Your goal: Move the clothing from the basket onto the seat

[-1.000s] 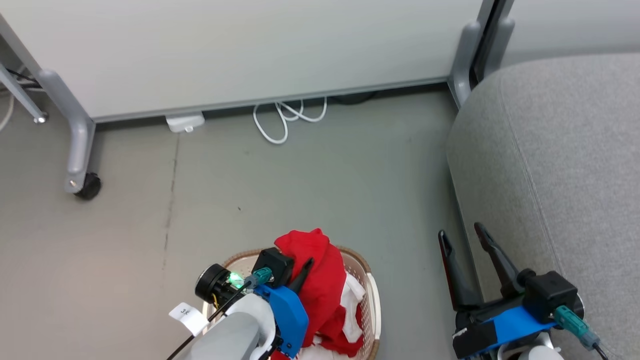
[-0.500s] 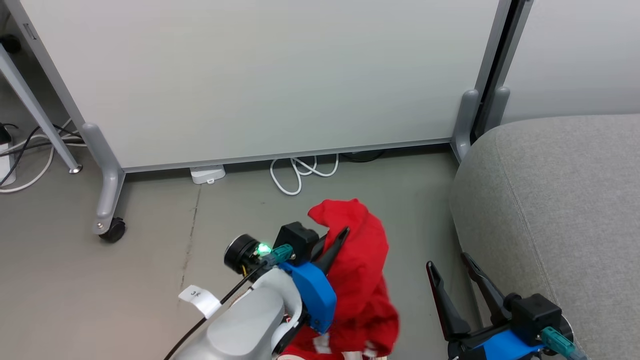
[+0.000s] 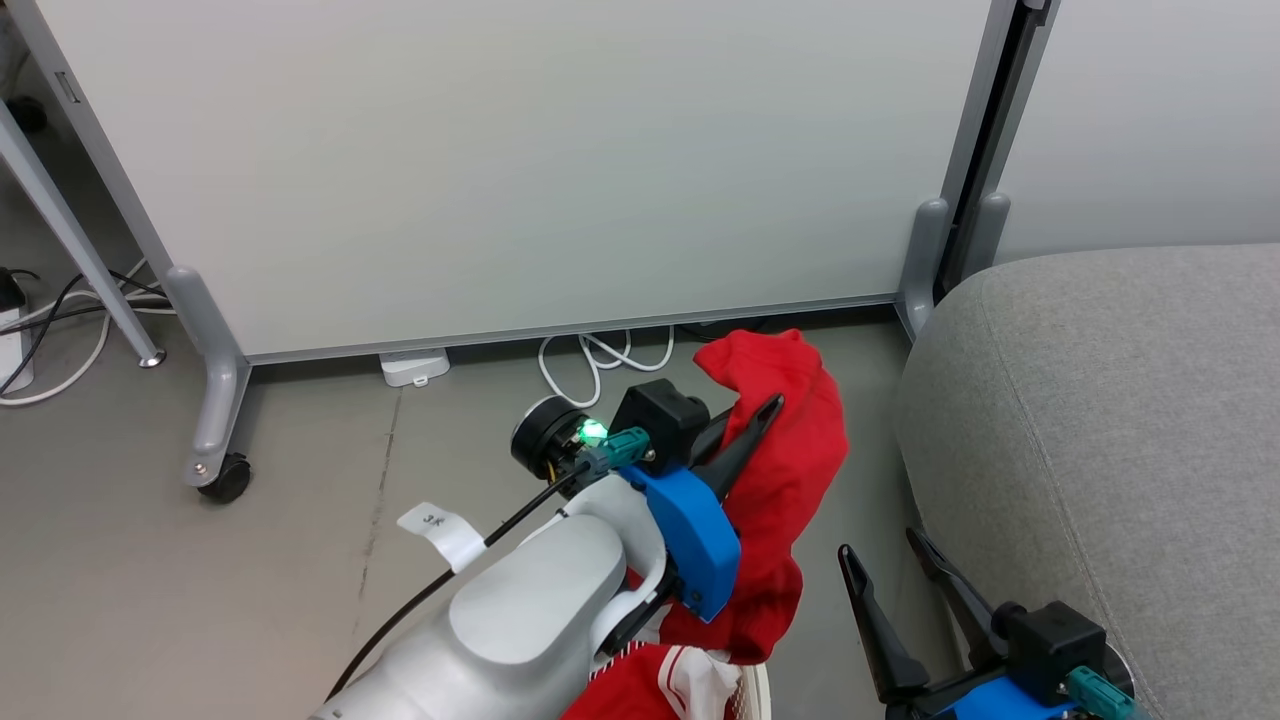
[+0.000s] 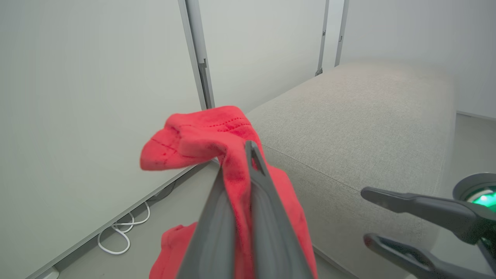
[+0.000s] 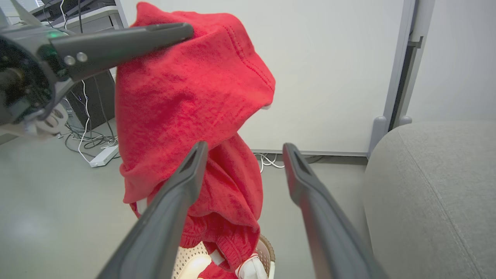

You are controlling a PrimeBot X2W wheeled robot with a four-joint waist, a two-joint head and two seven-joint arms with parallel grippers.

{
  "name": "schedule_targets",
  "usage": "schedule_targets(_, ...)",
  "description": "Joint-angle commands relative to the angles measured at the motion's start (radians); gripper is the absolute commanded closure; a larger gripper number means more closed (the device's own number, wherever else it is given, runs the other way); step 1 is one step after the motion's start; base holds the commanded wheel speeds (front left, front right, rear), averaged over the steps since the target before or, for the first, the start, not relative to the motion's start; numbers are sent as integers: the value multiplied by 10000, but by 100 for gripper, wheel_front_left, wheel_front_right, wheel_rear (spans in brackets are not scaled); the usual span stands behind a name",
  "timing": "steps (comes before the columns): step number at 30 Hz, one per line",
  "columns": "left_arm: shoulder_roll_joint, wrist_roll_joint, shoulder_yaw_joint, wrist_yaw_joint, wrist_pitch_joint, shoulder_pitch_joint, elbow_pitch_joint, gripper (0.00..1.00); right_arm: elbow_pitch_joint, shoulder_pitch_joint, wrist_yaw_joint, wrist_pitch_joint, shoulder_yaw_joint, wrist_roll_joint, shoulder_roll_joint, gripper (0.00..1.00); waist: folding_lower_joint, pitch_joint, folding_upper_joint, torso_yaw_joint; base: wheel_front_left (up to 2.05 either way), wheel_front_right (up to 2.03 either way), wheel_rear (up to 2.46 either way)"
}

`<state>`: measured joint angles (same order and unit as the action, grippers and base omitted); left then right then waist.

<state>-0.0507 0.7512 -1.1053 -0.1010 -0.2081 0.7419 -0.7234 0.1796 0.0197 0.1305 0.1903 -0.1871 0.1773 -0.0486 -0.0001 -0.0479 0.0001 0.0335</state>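
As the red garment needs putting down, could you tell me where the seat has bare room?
The seat is bare across its top, from its rounded edge by the white partition. It is crowded beside that edge: the left hand holding the red garment, the open right hand, the basket below.

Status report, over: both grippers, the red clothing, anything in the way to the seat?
Left gripper shut on red garment, held high, tail hanging to basket. Right gripper open, empty, beside seat. Way to seat looks free.
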Motion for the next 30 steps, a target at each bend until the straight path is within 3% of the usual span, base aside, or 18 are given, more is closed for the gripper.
schedule_targets(1, 0, 106, -59, 52, 47, 180, 92, 100, -35, 98, 5, -25, -22, 22, -33, 0, 1, 4, -1, 0, 0, 0, 0)
schedule_targets(19, 3, 1473, -910, 482, 24, 992, 418, 100, -62, 81, 5, -161, -192, 30, -33, 0, 1, 114, -1, -136, 0, 0, 0)
schedule_targets(30, 3, 1822, -1293, 566, -172, 1184, 316, 100, 335, -470, 5, -922, -1243, 1072, -34, 0, 1, 166, -1, -92, 0, 0, 0)
